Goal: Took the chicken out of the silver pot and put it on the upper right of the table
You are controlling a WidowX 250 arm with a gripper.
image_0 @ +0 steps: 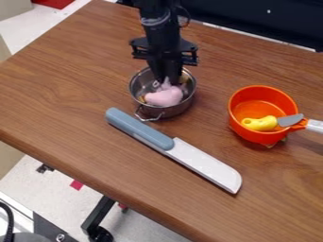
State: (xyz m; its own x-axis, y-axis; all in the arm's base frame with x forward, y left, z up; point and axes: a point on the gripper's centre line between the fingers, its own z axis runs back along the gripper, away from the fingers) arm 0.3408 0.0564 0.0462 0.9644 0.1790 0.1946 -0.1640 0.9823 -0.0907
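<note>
the arm is reckoning, i'd judge, with the first half of the job: picking the chicken [165, 96] out of the silver pot [179, 109]. the gripper [164, 81] is hanging down into that pot, right over the pink chicken's narrow end, but the view isn't letting me tell whether it is open, closed or gripping. the next move is calling for a sure hold on that narrow end, then a straight lift clear of the rim before any swing towards the upper right of the table [265, 59]. a low swing would be risking a snag on the rim.

going left to right, the silver pot is holding the chicken, which is lying low inside, with small orange-brown bits showing beside it. a looped wire handle is hanging at the pot's near side. just below, a big toy knife [205, 163] with a blue-grey handle is lying aslant on the wood. further right, an orange pot [237, 117] is holding a small yellow-handled knife [260, 124], its grey blade leaning out over the rim by the white handle [314, 126].
</note>
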